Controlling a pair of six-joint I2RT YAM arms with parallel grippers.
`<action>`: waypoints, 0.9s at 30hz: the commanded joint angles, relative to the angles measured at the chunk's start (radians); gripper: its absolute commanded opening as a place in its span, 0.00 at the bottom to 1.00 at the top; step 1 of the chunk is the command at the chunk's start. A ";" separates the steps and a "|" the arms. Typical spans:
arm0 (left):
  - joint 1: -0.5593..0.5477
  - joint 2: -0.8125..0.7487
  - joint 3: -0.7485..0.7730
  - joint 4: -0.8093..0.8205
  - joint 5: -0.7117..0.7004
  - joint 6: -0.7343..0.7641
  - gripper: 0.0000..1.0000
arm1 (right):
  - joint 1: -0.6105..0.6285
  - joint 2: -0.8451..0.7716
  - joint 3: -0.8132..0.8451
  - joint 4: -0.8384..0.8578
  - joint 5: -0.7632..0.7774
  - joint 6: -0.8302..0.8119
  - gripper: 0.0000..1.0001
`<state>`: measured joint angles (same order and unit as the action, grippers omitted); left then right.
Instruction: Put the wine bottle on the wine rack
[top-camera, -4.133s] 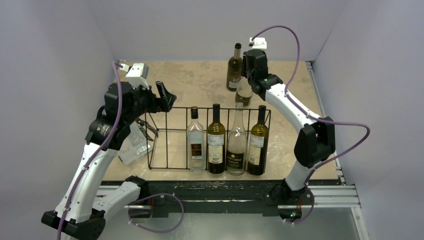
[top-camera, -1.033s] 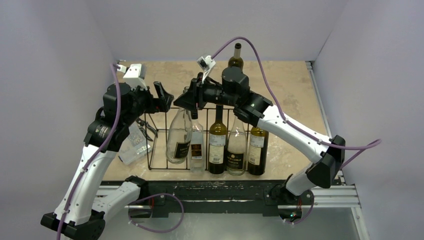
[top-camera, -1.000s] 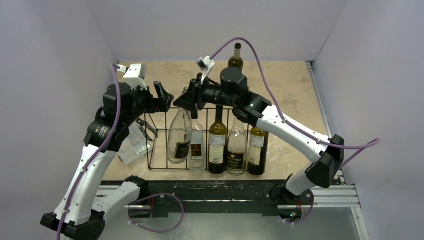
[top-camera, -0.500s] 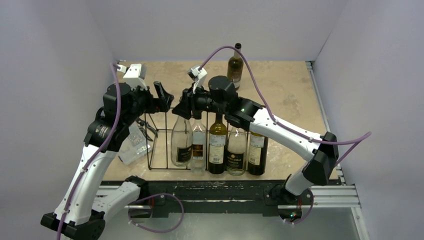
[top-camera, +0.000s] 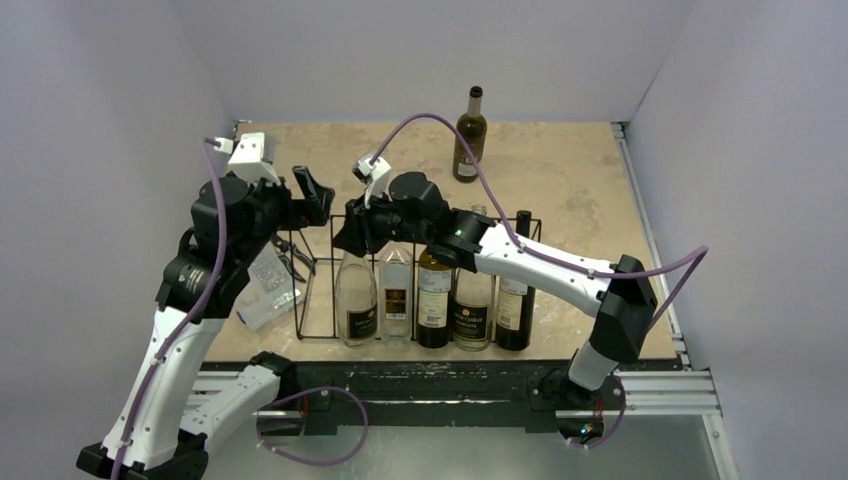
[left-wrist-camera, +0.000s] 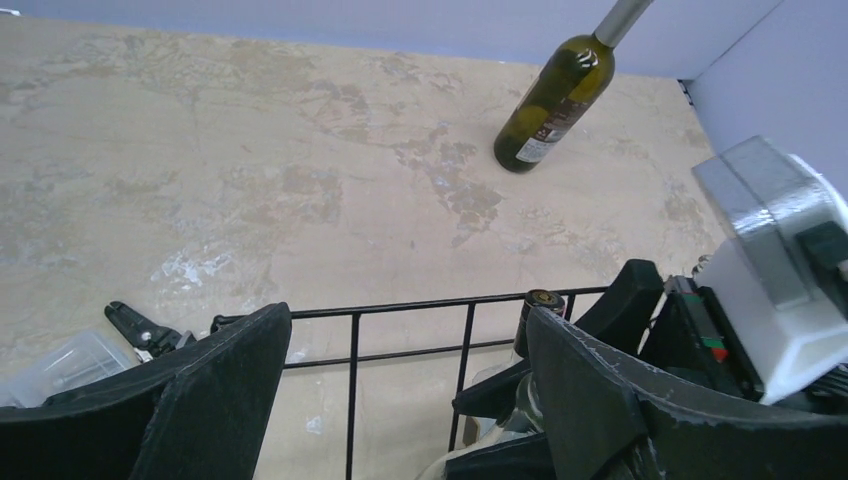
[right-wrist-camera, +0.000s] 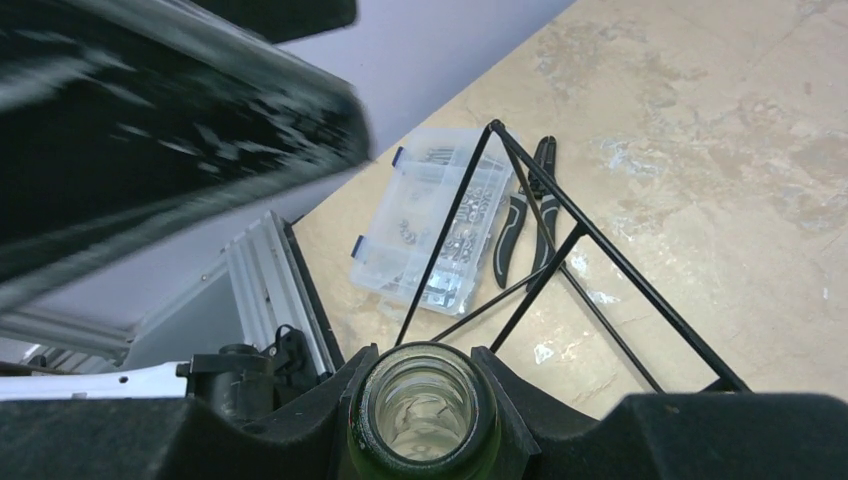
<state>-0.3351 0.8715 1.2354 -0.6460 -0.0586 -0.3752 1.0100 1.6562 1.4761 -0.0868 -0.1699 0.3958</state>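
**Right arm sets wine bottle upright at end of rack's row**

The right arm stretches across the surface (top-camera: 585, 170), the right fingers (top-camera: 352, 233) clamped on the neck of the wine bottle (top-camera: 357, 303), a clear one with a dark label. The bottle stands upright inside the rack (top-camera: 300, 300), just left of four bottles (top-camera: 433, 295) lined up there (two clear, two dark), its base level with theirs. Whether it rests fully on the bottom cannot be told. Seen from the right wrist, the bottle's open mouth sits snug between the two black fingers, with the wires of the rack's left end beyond it.

The left fingers (top-camera: 312, 192) hang well apart and hold nothing, above the rack's far left corner and near the right arm's wrist. From the left wrist, the rack's top rail runs across the gap between them, lower down.

Left of the rack, a clear box (top-camera: 262, 292) of small parts lies on the surface, with black-handled pliers (right-wrist-camera: 520, 225) just beside it, between box and rack. A lone bottle (top-camera: 469, 125) stands upright near the far edge, well apart from the rack.
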 joint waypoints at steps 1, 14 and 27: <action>-0.004 -0.060 -0.010 0.047 -0.068 -0.002 0.87 | 0.009 -0.029 0.040 0.179 0.009 0.034 0.00; -0.002 -0.082 -0.007 0.046 -0.119 -0.041 0.91 | 0.027 0.042 0.047 0.166 0.042 0.016 0.00; -0.002 -0.067 0.004 0.048 -0.087 -0.048 0.95 | 0.028 0.086 0.044 0.146 0.034 0.015 0.00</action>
<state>-0.3351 0.8280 1.2198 -0.6346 -0.1585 -0.4103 1.0359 1.7458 1.4761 -0.0338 -0.1226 0.3992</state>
